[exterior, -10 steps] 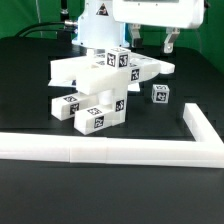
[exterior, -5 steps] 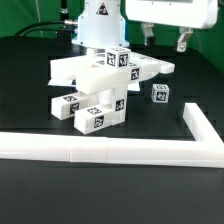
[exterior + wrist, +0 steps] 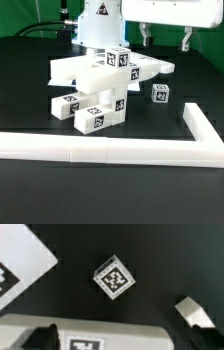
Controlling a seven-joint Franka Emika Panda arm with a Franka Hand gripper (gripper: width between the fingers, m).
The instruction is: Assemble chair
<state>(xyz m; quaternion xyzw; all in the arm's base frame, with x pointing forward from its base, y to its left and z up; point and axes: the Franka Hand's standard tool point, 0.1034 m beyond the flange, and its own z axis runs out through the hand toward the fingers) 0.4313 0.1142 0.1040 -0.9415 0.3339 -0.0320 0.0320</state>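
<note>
We judge the chair (image 3: 95, 85) nearly done: its white parts are joined in one piece mid-desk (image 3: 30, 100), with one small cube (image 3: 160, 93) apart on the exterior view's right. Our tool (image 3: 167, 40) hangs above, fingers spread, holding nothing.

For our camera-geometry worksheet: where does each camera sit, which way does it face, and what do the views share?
Exterior view: a separate camera looking over the border rail at the chair parts; the arm and open pincer show.
Wrist view: on the wrist, looking down at the black table; dark fingertips show.
Shared: apparently the small tagged cube.
</note>
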